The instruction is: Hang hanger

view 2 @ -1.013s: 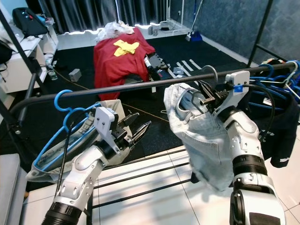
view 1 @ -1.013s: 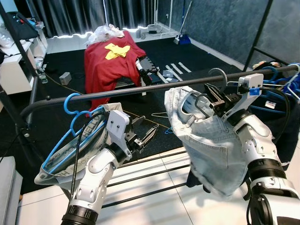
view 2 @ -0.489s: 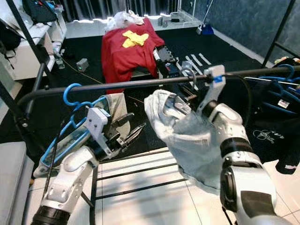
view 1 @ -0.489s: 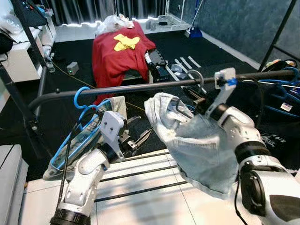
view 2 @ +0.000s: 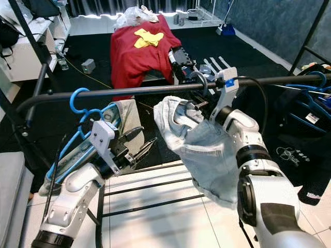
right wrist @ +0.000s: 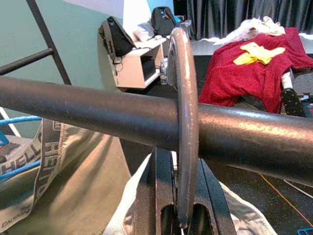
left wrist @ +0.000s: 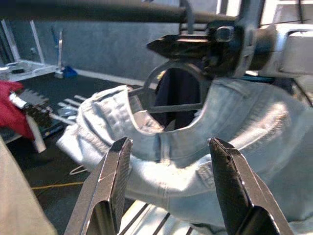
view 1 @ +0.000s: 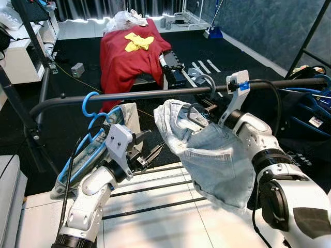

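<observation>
The right hand (view 2: pixel 199 103) grips the neck of a grey hanger (right wrist: pixel 182 122) carrying light denim shorts (view 1: pixel 207 150). Its hook arches over the dark rail (view 1: pixel 155 94), which runs crosswise. The left hand (view 1: pixel 150 154) waits just beside the shorts, fingers spread wide, empty. A blue hanger (view 1: pixel 90 106) hangs further left.

The rail (right wrist: pixel 98 110) is dark, matt metal, faintly scuffed. The hanger (right wrist: pixel 183 122) hook looks like dull grey metal. Pale, faded denim shorts (view 1: pixel 217 155) show stitched seams. The blue hanger (view 1: pixel 90 106) is glossy plastic. The floor tiles (view 1: pixel 170 222) are shiny white.
</observation>
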Robot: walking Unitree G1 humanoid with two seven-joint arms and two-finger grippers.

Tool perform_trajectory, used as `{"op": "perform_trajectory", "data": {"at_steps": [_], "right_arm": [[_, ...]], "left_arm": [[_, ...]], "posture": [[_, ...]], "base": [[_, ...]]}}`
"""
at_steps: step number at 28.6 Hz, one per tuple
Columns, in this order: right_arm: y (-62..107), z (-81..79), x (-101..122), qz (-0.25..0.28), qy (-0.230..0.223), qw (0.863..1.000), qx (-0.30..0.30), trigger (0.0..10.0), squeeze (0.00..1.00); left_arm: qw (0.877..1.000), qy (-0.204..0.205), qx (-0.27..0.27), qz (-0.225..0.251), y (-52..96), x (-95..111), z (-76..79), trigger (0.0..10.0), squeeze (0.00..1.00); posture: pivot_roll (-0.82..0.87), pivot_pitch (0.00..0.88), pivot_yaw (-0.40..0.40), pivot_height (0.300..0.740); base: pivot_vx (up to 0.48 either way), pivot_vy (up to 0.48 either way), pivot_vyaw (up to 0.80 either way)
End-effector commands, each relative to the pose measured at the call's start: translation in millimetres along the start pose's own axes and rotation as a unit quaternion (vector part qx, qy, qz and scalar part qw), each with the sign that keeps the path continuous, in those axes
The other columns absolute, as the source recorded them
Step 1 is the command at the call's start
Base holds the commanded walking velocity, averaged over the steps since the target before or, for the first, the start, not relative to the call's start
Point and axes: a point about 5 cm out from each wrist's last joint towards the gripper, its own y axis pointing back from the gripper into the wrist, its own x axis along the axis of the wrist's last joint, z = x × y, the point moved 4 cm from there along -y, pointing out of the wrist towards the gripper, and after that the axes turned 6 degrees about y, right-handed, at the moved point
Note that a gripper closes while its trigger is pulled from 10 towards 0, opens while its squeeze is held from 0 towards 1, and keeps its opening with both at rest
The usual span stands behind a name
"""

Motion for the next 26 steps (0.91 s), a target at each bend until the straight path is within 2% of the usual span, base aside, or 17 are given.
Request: {"op": "perform_trajectory", "data": {"at_steps": [1, 2, 3, 4, 5, 9, 10, 11, 16, 21, 22, 23, 25, 26], "right_arm": [[-5.3, 0.2, 14, 0.019, 0.018, 1.0, 0.002, 10.0, 0.06], [-5.3, 0.2, 14, 0.019, 0.018, 1.0, 0.002, 10.0, 0.06], [-4.5, 0.6, 14, 0.019, 0.02, 1.0, 0.004, 10.0, 0.24], [-4.0, 0.7, 13, 0.017, 0.022, 1.0, 0.006, 10.0, 0.53], [-3.8, 0.4, 12, 0.015, 0.025, 1.0, 0.008, 10.0, 0.72], [-3.6, 0.5, 11, 0.012, 0.029, 0.999, 0.007, 10.0, 0.72], [-3.6, 0.6, 10, 0.008, 0.034, 0.999, 0.005, 10.0, 0.64], [-3.7, 0.2, 10, 0.005, 0.041, 0.999, 0.005, 10.0, 0.0], [-2.8, 0.8, 14, 0.018, 0.062, 0.998, 0.002, 10.0, 0.0], [-2.4, 1.3, 16, 0.025, 0.063, 0.998, 0.0, 10.0, 0.0], [0.3, 2.0, 20, 0.048, 0.079, 0.996, -0.012, 10.0, 0.0], [0.3, 2.0, 20, 0.048, 0.079, 0.996, -0.012, 10.0, 0.0], [17.8, -0.2, 18, 0.098, 0.147, 0.982, -0.067, 10.0, 0.0], [29.0, -6.7, 15, 0.122, 0.157, 0.976, -0.089, 10.0, 0.0]], "left_arm": [[0.999, 0.018, -0.024, 0.024, 0.7, 10, 7.9, 10.0, 0.0], [0.999, 0.018, -0.024, 0.024, 0.7, 10, 7.9, 10.0, 0.0], [0.998, 0.026, -0.033, 0.037, -0.7, 15, 10.6, 10.0, 0.0], [0.998, 0.029, -0.037, 0.04, -1.8, 17, 11.7, 10.0, 0.0], [0.998, 0.029, -0.038, 0.038, -2.8, 17, 11.8, 10.0, 0.0], [0.998, 0.028, -0.039, 0.036, -3.4, 16, 11.7, 10.0, 0.0], [0.998, 0.027, -0.04, 0.034, -3.7, 15, 11.6, 10.0, 0.0], [0.998, 0.027, -0.042, 0.033, -4.0, 15, 11.5, 10.0, 0.0], [0.998, 0.028, -0.046, 0.032, -5.4, 14, 12.0, 10.0, 0.0], [0.998, 0.029, -0.047, 0.032, -5.2, 14, 12.3, 10.0, 0.0], [0.999, 0.022, -0.031, 0.02, -4.8, 9, 8.2, 10.0, 0.0], [0.999, 0.022, -0.031, 0.02, -4.8, 9, 8.2, 10.0, 0.0], [0.996, 0.08, 0.026, -0.005, -1.2, -8, -5.5, 10.0, 0.0], [0.994, 0.097, 0.039, -0.021, 0.0, -18, -7.3, 10.0, 0.0]], "posture": [[-0.06, 0.102, -0.047, 0.74], [-0.06, 0.102, -0.047, 0.74], [-0.06, 0.101, -0.046, 0.74], [-0.06, 0.099, -0.045, 0.74], [-0.06, 0.095, -0.038, 0.74], [-0.06, 0.093, -0.034, 0.74], [-0.07, 0.089, -0.028, 0.74], [-0.07, 0.086, -0.024, 0.74], [-0.08, 0.079, -0.02, 0.74], [-0.09, 0.073, -0.017, 0.74], [-0.11, 0.058, -0.005, 0.74], [-0.11, 0.058, -0.005, 0.74], [-0.14, 0.045, 0.006, 0.74], [-0.15, 0.044, 0.007, 0.74]], "base": [[0.0, 0.0, 0.0], [0.0, 0.0, 0.0], [0.0, 0.0, 0.0], [0.0, 0.0, 0.0], [0.0, 0.0, 0.0], [0.0, 0.0, 0.0], [0.0, 0.0, 0.0], [0.0, 0.0, 0.0], [0.0, 0.0, 0.0], [0.0, 0.0, 0.0], [0.0, 0.0, 0.0], [0.0, 0.0, 0.0], [0.0, 0.0, 0.0], [0.0, 0.0, 0.0]]}}
